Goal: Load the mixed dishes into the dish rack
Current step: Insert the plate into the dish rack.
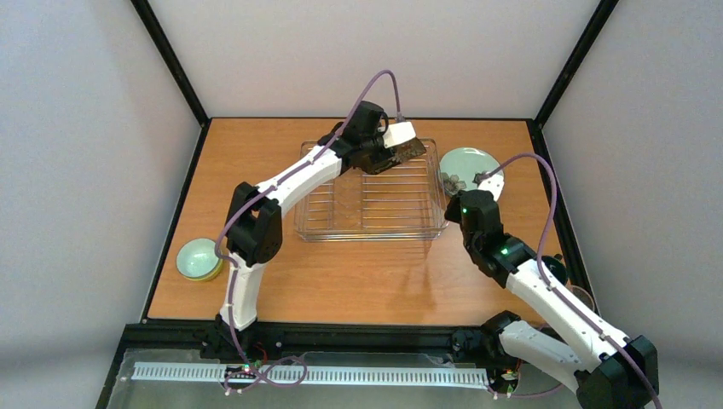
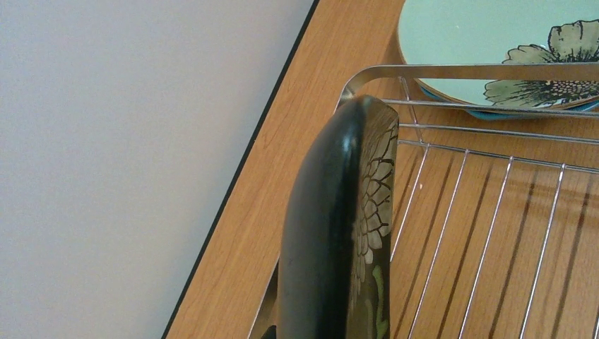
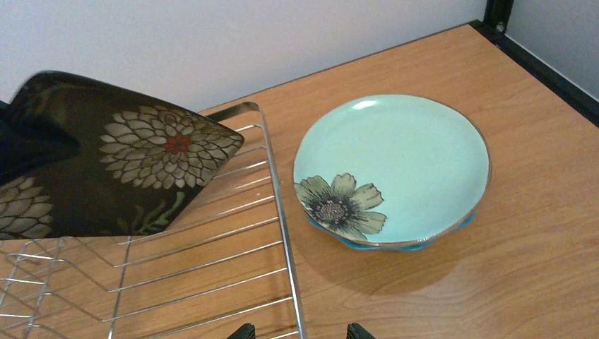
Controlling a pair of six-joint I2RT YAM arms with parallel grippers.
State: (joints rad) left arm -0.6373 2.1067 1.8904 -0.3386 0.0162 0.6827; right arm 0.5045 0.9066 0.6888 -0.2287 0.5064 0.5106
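Now the left gripper (image 1: pixel 388 158) is pinched almost shut on the black square floral plate (image 1: pixel 413 149). It holds the plate tilted over the upper right corner of the dish rack (image 1: pixel 367 209). The right gripper (image 3: pixel 300 332) has its jaws wide apart and holds nothing. It hangs by the rack's right side. Just above those jaws, the pale mint plate (image 3: pixel 395 162) sits on a blue plate (image 3: pixel 353 242), right of the rack.
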